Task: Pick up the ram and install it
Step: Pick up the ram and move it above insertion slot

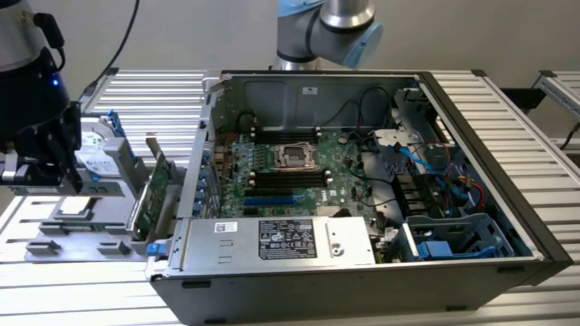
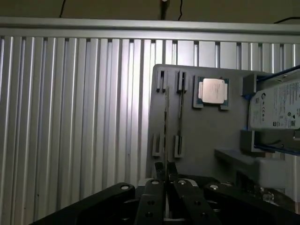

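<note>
My gripper has its black fingers drawn close on a thin dark stick seen edge-on, the ram. The stick runs from between the fingertips out over the grey parts tray. Whether the ram is still seated in the tray's slot holders or has lifted clear of them, I cannot tell. In the exterior view the gripper hangs low over that tray at the exterior view's left, well away from the open computer case. The motherboard's black memory slots lie inside the case.
A processor chip and a hard drive also sit on the tray. A green expansion card stands upright between the tray and the case wall. Ribbed aluminium table surrounds the tray. Cables and a blue drive cage crowd the case at the exterior view's right.
</note>
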Robot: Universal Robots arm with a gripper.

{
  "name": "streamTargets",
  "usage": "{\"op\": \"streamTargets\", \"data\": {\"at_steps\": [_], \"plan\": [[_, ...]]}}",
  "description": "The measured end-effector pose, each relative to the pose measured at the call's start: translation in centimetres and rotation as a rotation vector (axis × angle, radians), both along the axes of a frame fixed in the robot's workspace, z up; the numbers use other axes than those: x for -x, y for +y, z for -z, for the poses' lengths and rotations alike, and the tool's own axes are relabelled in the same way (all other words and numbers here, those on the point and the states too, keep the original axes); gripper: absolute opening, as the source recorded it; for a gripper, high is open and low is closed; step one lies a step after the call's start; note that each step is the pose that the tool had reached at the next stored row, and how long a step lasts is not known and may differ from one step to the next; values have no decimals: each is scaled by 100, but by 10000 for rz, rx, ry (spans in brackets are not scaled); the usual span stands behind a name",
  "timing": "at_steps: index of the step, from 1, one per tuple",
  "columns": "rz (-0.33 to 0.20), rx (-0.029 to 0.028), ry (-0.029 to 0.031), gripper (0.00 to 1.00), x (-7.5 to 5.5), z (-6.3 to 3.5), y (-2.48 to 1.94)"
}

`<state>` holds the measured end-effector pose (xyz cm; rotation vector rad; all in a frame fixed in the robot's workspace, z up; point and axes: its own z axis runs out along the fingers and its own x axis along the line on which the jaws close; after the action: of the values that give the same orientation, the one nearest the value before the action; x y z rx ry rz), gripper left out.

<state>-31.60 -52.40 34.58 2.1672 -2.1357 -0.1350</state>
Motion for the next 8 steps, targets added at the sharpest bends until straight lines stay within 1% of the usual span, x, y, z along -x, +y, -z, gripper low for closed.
{"op": "streamTargets", "data": {"at_steps": [2, 4, 8], "plan": [[-1, 41, 47, 14, -70, -48, 1], [0, 73, 80, 14, -136, -90, 4], [-1, 114, 116, 14, -276, -170, 14]]}}
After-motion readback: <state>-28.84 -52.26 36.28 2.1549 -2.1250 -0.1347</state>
